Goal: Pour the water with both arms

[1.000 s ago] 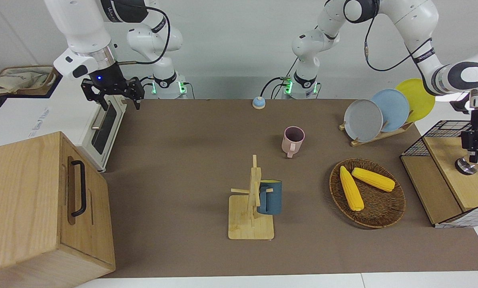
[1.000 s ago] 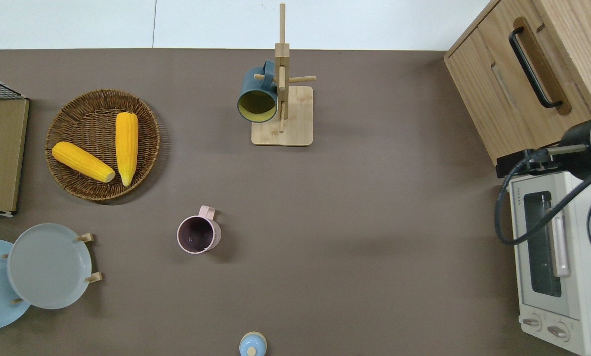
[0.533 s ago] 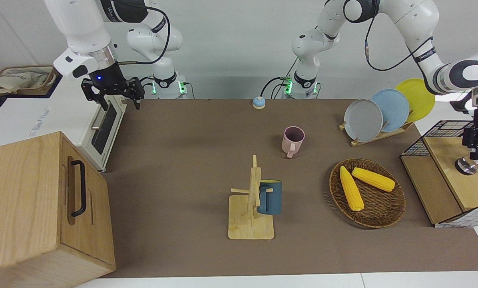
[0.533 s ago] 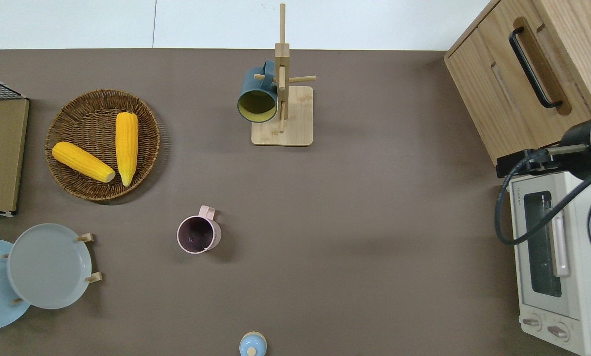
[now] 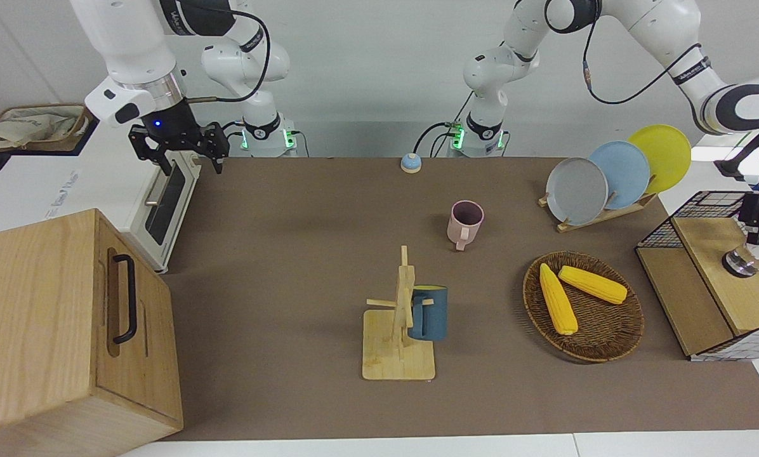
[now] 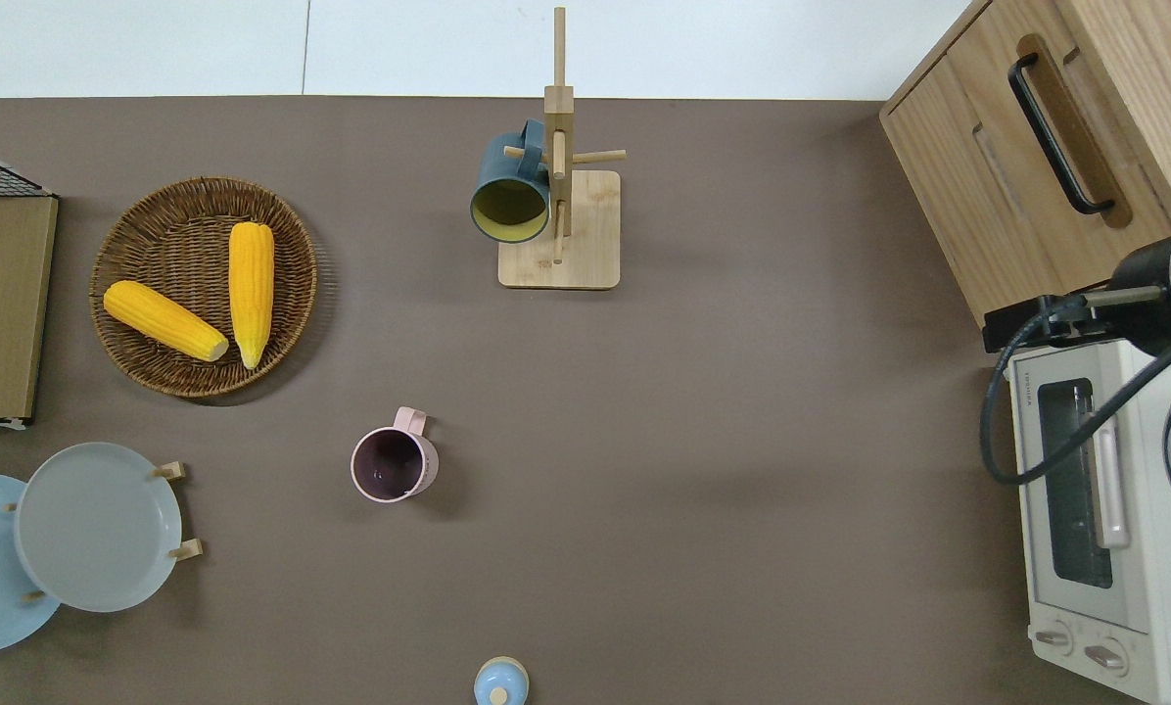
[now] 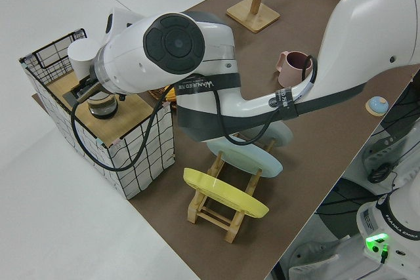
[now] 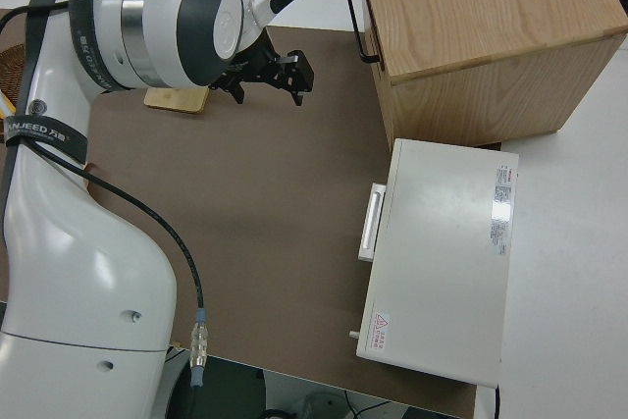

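Note:
Both arms are white with black grippers. My left gripper (image 5: pixel 755 236) hangs over the wooden shelf (image 5: pixel 716 254) of the wire basket (image 5: pixel 703 203) at the left arm's end of the table, just above a small steel-rimmed item (image 5: pixel 739 263) standing on the shelf. In the left side view the arm hides this gripper. My right gripper (image 5: pixel 191 164) hangs open and empty beside the toaster oven (image 5: pixel 164 209); its fingers (image 8: pixel 297 93) are spread apart. A pink mug (image 5: pixel 465 222) stands upright mid-table. No water shows.
A blue mug (image 5: pixel 430 312) hangs on a wooden mug tree (image 5: pixel 398 343). A wicker basket (image 5: pixel 608 346) holds two corn cobs. Plates stand in a rack (image 5: pixel 601 212). A wooden cabinet (image 5: pixel 68 330) fills the right arm's end. A small blue bell (image 5: pixel 410 163) sits near the robots.
My left gripper has lifted a little away from the steel-rimmed item and the left arm's forearm has swung upward. The right arm has not moved.

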Available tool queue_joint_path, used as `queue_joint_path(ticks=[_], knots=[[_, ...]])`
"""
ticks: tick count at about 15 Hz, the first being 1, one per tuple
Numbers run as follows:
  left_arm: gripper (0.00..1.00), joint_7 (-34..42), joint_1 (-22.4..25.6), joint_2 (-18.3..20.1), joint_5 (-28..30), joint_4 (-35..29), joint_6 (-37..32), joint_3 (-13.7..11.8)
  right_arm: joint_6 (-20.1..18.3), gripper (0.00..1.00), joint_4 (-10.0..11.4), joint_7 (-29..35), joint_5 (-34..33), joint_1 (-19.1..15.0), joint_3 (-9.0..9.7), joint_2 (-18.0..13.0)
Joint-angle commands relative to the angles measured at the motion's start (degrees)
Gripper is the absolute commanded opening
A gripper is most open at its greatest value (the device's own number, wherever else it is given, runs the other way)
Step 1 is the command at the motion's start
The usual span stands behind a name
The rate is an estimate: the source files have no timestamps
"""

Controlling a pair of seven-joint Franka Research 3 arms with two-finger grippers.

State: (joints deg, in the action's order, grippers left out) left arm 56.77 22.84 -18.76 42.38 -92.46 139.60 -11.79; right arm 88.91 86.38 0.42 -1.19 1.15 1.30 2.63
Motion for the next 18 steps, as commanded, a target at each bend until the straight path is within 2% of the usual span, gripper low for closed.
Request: queue_joint_path(ticks=[1,4,7,9,15,18], knots=[[1.00,-6.2,-0.3,2.0,-6.0,1.1,-7.3,-2.8,-0.6,0.983,0.3,-0.7,0.9,-0.3,0.01,-0.6],[1.00,-9.6,-0.3,3.5,-11.2,1.1,-12.4,-3.5,-0.6,0.983,0.3,-0.7,0.9,-0.3,0.01,-0.6],[1.00,-17.8,-0.6,7.2,-23.4,1.1,-18.0,-3.0,-0.6,0.983,0.3,-0.7,0.9,-0.3,0.01,-0.6],[1.00,-21.9,-2.1,10.0,-28.1,1.1,-21.6,-2.5,-0.6,0.983,0.3,-0.7,0.9,-0.3,0.01,-0.6],[1.00,-32.4,-9.2,17.7,-36.6,1.0,-35.0,-1.8,-0.6,0.983,0.3,-0.7,0.9,-0.3,0.01,-0.6],[1.00,-36.6,-11.9,20.5,-37.3,1.0,-41.1,1.0,-0.6,0.983,0.3,-0.7,0.9,-0.3,0.01,-0.6]])
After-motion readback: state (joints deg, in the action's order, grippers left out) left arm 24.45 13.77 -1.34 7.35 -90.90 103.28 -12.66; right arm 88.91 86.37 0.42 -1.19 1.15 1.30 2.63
